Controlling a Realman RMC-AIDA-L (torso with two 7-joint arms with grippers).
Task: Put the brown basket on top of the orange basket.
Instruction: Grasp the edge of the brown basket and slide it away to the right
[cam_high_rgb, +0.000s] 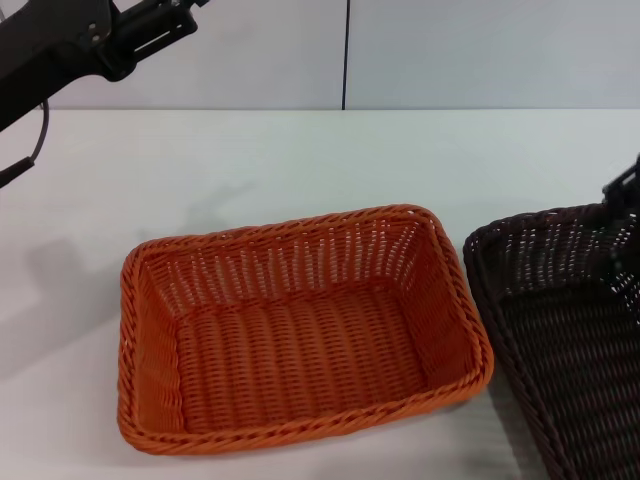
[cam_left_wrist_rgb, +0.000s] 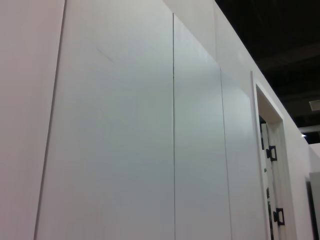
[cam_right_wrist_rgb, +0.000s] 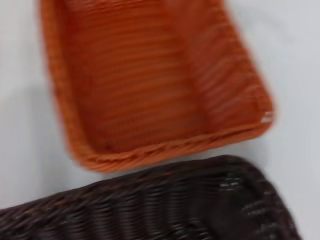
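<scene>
The orange basket (cam_high_rgb: 300, 345) stands empty in the middle of the white table, long side toward me. The brown basket (cam_high_rgb: 560, 310) is right beside it at the right, its left rim close to the orange basket's right corner, and it is partly cut off by the picture's edge. A dark part of my right gripper (cam_high_rgb: 626, 190) shows at the brown basket's far rim. In the right wrist view the brown basket's rim (cam_right_wrist_rgb: 165, 200) fills the near part and the orange basket (cam_right_wrist_rgb: 150, 85) lies just beyond. My left gripper (cam_high_rgb: 150, 30) hangs raised at the far left, away from both baskets.
The white table (cam_high_rgb: 300, 160) stretches behind and to the left of the baskets. A pale panelled wall (cam_left_wrist_rgb: 125, 125) stands behind the table; the left wrist view shows pale wall panels, a doorway and a dark ceiling.
</scene>
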